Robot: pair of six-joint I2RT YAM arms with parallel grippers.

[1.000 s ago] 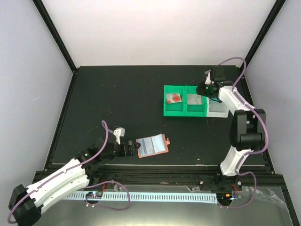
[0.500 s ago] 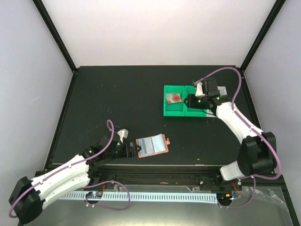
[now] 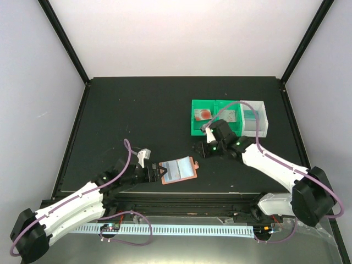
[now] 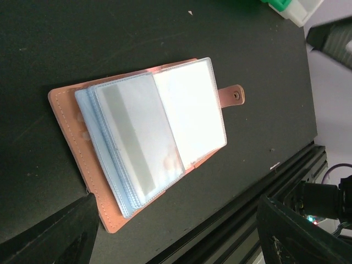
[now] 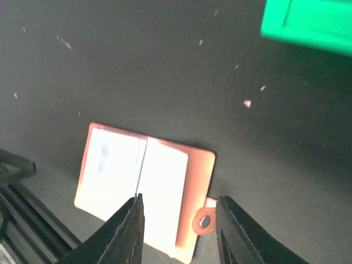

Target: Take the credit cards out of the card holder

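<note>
Right end effector (image 5: pixel 179 202) has swung over, hovering open near the card holder (image 5: pixel 159 176).

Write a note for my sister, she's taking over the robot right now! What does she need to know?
Left tool: open, empty, at the left edge of the card holder.
Right tool: open, empty, above the table between the holder and the green bin.
Holder: lying open near the table's front edge.
Done: a red-marked card and a grey card lie in the green bin's two compartments.
To do: one sleeve seems to hold a striped card; pull it out, then check the other sleeves.
</note>
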